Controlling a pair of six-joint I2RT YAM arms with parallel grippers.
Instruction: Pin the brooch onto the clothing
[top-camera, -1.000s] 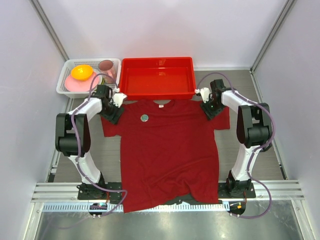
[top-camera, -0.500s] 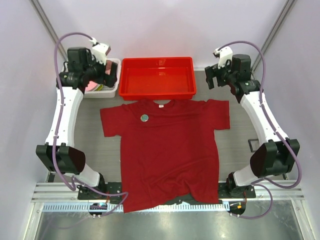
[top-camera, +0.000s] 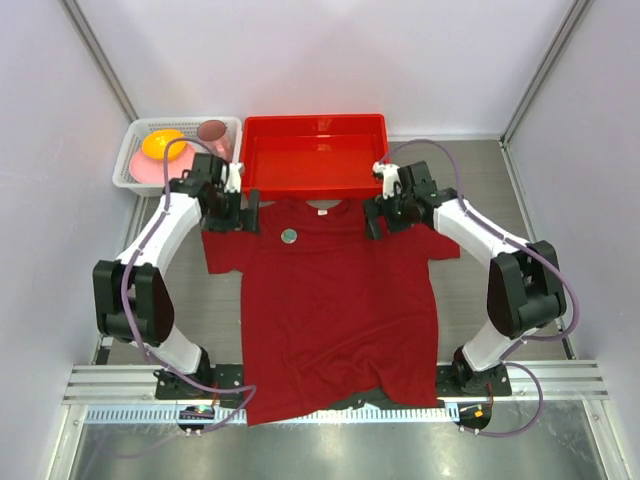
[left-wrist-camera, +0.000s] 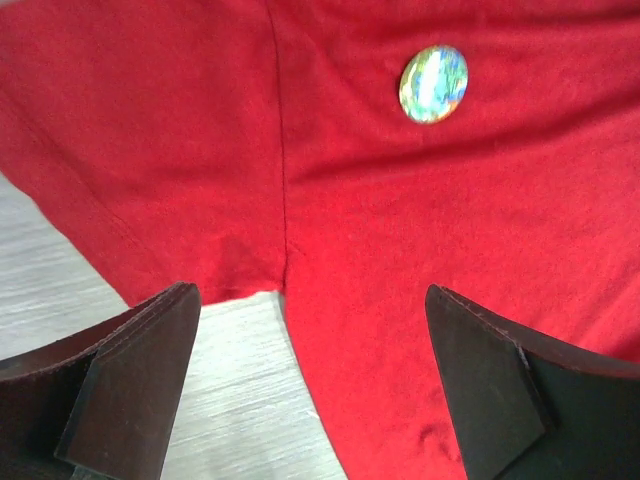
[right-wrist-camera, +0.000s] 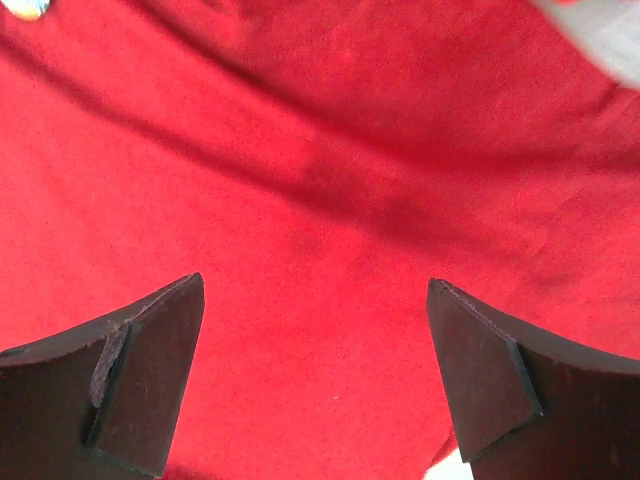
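One shirt (top-camera: 335, 300), one brooch (top-camera: 289, 236), one red tray (top-camera: 315, 122), one white basket (top-camera: 127, 165) holding one cup (top-camera: 212, 132), one orange bowl (top-camera: 163, 144) and one pink plate (top-camera: 146, 172); two robot arms (top-camera: 160, 228) (top-camera: 478, 228).

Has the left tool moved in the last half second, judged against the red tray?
Yes. The left tool has come from over the basket down and rightward, over the shirt, by the near-left corner of the red tray.

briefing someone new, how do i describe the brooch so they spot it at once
Find the dark red T-shirt spread flat on the table. On its chest, just below the collar and left of centre, sits the brooch. It is a small round pale-rimmed disc, unlike the white label inside the collar.
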